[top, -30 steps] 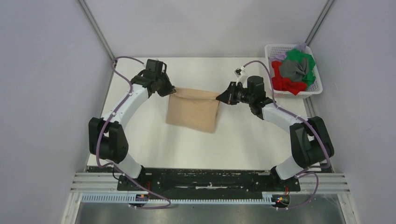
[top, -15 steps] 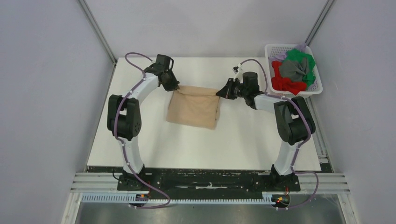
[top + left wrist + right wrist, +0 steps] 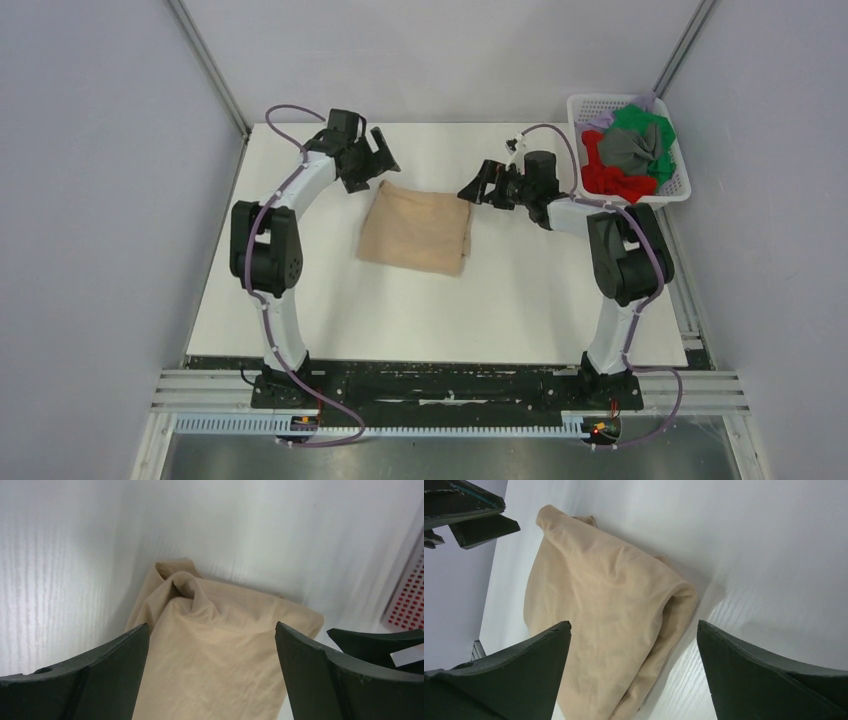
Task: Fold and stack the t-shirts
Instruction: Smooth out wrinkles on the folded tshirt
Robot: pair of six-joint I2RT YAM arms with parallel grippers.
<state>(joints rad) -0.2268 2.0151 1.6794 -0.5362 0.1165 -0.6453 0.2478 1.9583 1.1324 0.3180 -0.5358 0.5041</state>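
Observation:
A beige t-shirt [image 3: 415, 232] lies folded into a rough rectangle on the white table [image 3: 330, 300]. My left gripper [image 3: 383, 160] hovers just beyond its far left corner, open and holding nothing. In the left wrist view the beige t-shirt [image 3: 220, 645] spreads out below the left gripper [image 3: 211, 626], with a bunched corner at the top. My right gripper [image 3: 474, 183] stands open off the far right corner. In the right wrist view the beige t-shirt [image 3: 609, 610] lies under the right gripper [image 3: 634, 622]. More t-shirts, red [image 3: 610, 180], green [image 3: 650, 130], grey [image 3: 630, 148] and lavender [image 3: 600, 120], fill the basket.
A white mesh basket [image 3: 590, 105] sits at the table's far right corner, close behind the right arm. Grey walls enclose the table on three sides. The arm bases and a black rail [image 3: 440, 385] line the near edge.
Both grippers have opened and let go of the beige t-shirt's far corners. The shirt's far edge has dropped flat onto the table. Both grippers have moved lower.

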